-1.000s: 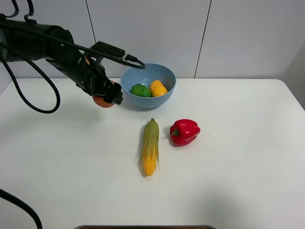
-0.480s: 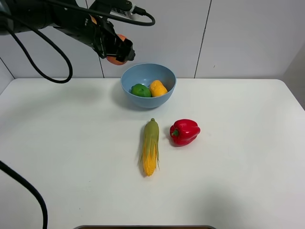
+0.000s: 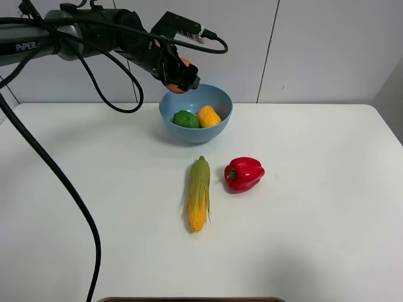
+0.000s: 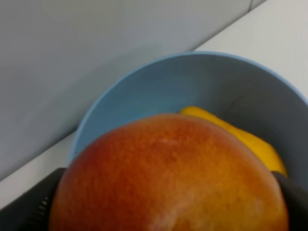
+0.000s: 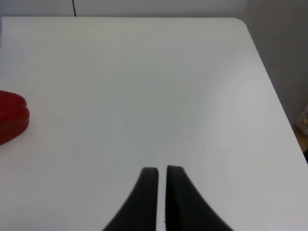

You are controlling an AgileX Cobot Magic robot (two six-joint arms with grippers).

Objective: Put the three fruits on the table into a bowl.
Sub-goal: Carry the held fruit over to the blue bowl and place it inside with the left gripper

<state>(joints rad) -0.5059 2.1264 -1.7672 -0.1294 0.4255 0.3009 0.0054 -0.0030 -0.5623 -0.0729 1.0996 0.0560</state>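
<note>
The left end effector (image 3: 178, 77), clenched around the pomegranate-like fruit (image 4: 168, 178), hangs above the bowl's (image 3: 217, 126) near-left rim, its hollow lying just below and rightward.

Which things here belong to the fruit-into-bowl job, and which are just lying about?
Belongs to the job:
- pomegranate-like fruit, held in the left tool above the bowl's rim
- green fruit and mango-like fruit, both in the bowl
- light-blue bowl

Lying about on the table:
- corn cob
- red bell pepper
</note>
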